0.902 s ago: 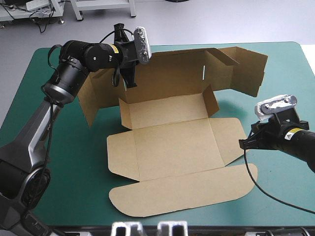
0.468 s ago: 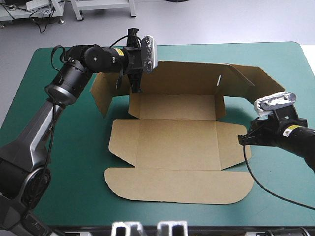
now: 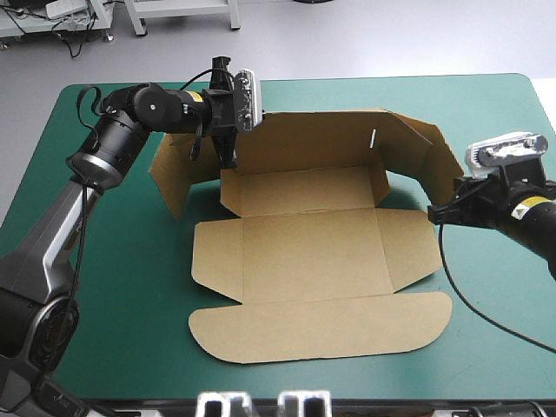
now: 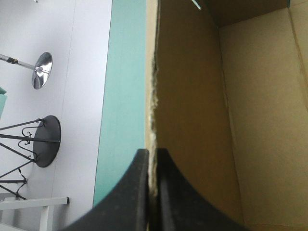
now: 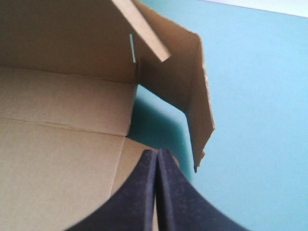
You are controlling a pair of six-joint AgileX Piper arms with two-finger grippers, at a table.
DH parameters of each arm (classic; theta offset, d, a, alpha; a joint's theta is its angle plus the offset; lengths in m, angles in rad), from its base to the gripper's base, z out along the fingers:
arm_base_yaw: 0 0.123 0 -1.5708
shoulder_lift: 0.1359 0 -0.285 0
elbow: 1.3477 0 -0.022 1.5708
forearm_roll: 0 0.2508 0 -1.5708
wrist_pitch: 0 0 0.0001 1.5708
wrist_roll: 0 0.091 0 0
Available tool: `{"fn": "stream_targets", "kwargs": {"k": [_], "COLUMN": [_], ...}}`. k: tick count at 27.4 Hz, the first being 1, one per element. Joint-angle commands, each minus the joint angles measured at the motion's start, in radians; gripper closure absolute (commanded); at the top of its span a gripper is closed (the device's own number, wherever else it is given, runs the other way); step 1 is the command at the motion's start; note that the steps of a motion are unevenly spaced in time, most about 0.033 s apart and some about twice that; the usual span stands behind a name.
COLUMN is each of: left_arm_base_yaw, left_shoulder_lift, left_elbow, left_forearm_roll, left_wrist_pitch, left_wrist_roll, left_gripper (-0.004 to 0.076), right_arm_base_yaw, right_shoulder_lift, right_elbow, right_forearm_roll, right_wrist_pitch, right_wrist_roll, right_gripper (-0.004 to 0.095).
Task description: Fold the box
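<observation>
Left claw (image 4: 153,155) pinches the box (image 3: 308,252) at its back wall's top edge; right claw (image 5: 157,153) pressed together, just beside box's right wing.

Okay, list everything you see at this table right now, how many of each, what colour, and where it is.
box: one, brown, mid-table; base and front flap lie flat, rear wall and side wings stand raised.
table: one, teal-green cover, under the box.
left gripper: one, black fingers, shut on the box's rear wall near that wall's left end.
right gripper: one, black fingers, shut with no board seen between them, at the box's right side beside the raised right wing.
</observation>
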Motion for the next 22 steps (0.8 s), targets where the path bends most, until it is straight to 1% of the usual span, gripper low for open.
{"fn": "stream_targets", "kwargs": {"k": [1, 3, 5, 9, 14, 18, 21, 22], "left_arm_base_yaw": [0.001, -0.011, -0.016, -0.014, -0.014, -0.014, -0.014, -0.014], "left_shoulder_lift": [-0.062, -0.069, -0.074, -0.074, -0.074, -0.078, -0.082, -0.084], "left_elbow": [0.038, 0.072, 0.097, 0.129, 0.165, 0.190, 0.198, 0.205], "left_forearm_roll": [-0.147, -0.190, -0.204, -0.207, -0.216, -0.246, -0.260, -0.283], "left_wrist_pitch": [-0.153, -0.220, -0.277, -0.318, -0.352, -0.395, -0.411, -0.418], "left_wrist_roll": [0.122, 0.222, 0.286, 0.309, 0.357, 0.384, 0.404, 0.417], "left_gripper": [0.0733, 0.0733, 0.0733, 0.0733, 0.0733, 0.0733, 0.0733, 0.0733], "right_arm_base_yaw": [-0.004, -0.004, -0.004, -0.004, -0.004, -0.004, -0.006, -0.006], "right_shoulder_lift": [0.069, 0.114, 0.174, 0.281, 0.428, 0.575, 0.680, 0.747], "right_elbow": [-0.091, -0.150, -0.215, -0.335, -0.520, -0.693, -0.823, -0.919], "right_forearm_roll": [-0.026, -0.026, -0.030, -0.038, -0.066, -0.062, -0.060, -0.056], "right_wrist_pitch": [-0.067, -0.046, -0.034, -0.026, 0.052, 0.087, 0.152, 0.196], "right_wrist_roll": [0.018, 0.014, 0.014, 0.010, 0.010, 0.010, 0.010, 0.010], "right_gripper": [0.0925, 0.0925, 0.0925, 0.0925, 0.0926, 0.0926, 0.0925, 0.0925]}}
